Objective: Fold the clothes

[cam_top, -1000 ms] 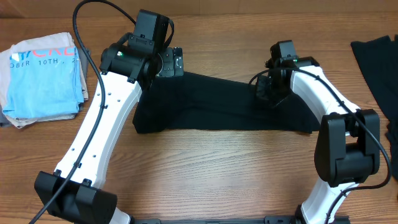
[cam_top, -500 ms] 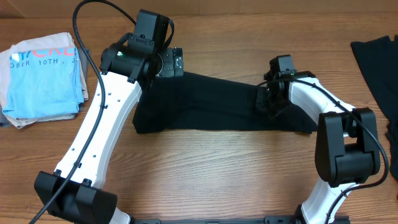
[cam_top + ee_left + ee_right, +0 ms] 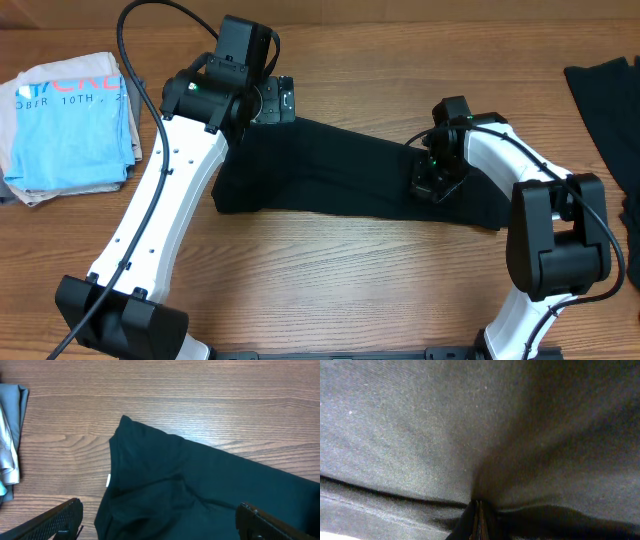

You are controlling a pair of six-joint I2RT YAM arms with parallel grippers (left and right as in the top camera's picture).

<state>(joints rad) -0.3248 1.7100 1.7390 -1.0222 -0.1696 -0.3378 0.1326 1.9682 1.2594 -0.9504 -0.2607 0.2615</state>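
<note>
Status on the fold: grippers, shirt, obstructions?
Left gripper open over black T-shirt. Right gripper shut on it, fabric pinched. Nothing in the way; light-blue T-shirt lies apart.

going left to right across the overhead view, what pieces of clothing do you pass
light-blue T-shirt → black T-shirt spread between the arms → black garment at the right edge
</note>
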